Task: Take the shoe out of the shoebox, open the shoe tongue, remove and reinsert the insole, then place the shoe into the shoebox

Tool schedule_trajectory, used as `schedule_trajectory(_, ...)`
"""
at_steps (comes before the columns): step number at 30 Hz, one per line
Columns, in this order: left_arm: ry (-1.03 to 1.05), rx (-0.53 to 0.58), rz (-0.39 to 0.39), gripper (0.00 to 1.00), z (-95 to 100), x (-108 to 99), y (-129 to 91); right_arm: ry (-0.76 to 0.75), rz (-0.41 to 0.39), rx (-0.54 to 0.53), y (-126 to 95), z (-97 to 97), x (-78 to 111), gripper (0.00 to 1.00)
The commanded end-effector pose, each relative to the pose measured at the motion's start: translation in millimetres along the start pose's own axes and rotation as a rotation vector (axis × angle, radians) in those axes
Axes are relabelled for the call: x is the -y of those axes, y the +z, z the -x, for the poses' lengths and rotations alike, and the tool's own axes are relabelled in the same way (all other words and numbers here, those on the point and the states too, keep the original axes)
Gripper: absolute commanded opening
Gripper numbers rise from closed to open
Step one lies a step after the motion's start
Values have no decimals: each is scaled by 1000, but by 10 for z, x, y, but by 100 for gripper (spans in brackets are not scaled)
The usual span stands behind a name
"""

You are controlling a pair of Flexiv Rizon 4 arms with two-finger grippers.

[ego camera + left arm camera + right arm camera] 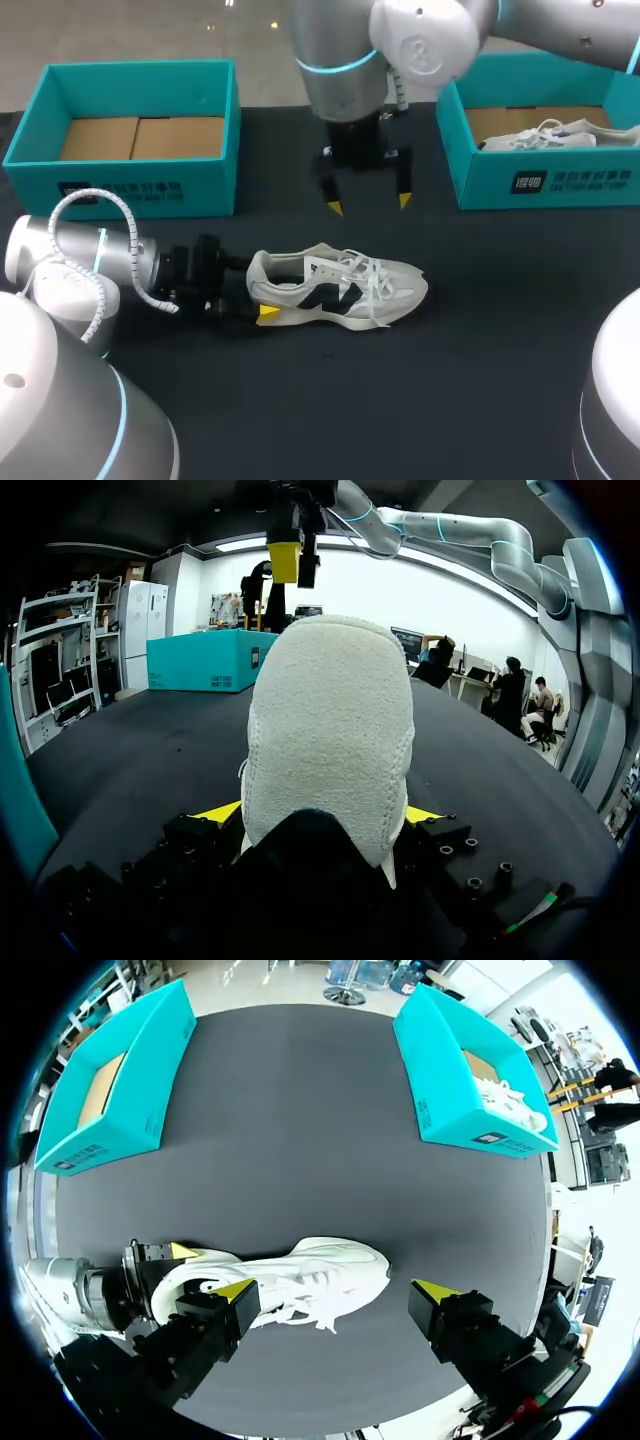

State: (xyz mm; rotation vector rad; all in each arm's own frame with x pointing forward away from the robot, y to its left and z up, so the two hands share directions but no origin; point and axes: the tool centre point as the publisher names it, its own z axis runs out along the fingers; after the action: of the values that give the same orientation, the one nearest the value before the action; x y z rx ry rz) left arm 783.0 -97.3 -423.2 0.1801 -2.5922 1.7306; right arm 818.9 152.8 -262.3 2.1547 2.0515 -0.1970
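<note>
On the front wall of the open teal cardboard shoebox at left point(212, 190): a small black square logo point(75, 193) beside two lines of dark print point(140, 191), too small to make out. On the front wall of the open teal cardboard shoebox at right point(480, 185): a boxed emblem point(527, 183) beside dark lettering point(580, 181), likewise not legible. On the side of the white-and-grey lace-up sneaker point(395, 280): a dark navy mark point(335, 297), shape only. Nothing legible in either wrist view.

White shoe point(330, 730) between yellow fingers point(224, 812)
</note>
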Motion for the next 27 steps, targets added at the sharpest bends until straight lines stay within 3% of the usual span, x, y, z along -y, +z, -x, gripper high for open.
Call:
schedule_trajectory(1, 0, 0, 2, 0, 0, 4, 6, -26, 16, 43, 56, -183, 82, 100)
schedule_trajectory(17, 0, 0, 2, 0, 0, 4, 6, -2, -31, 98, 340, -651, 339, 100)
schedule_trajectory(27, 0, 0, 2, 0, 0, 4, 6, -2, -48, 83, 439, -791, 419, 100)
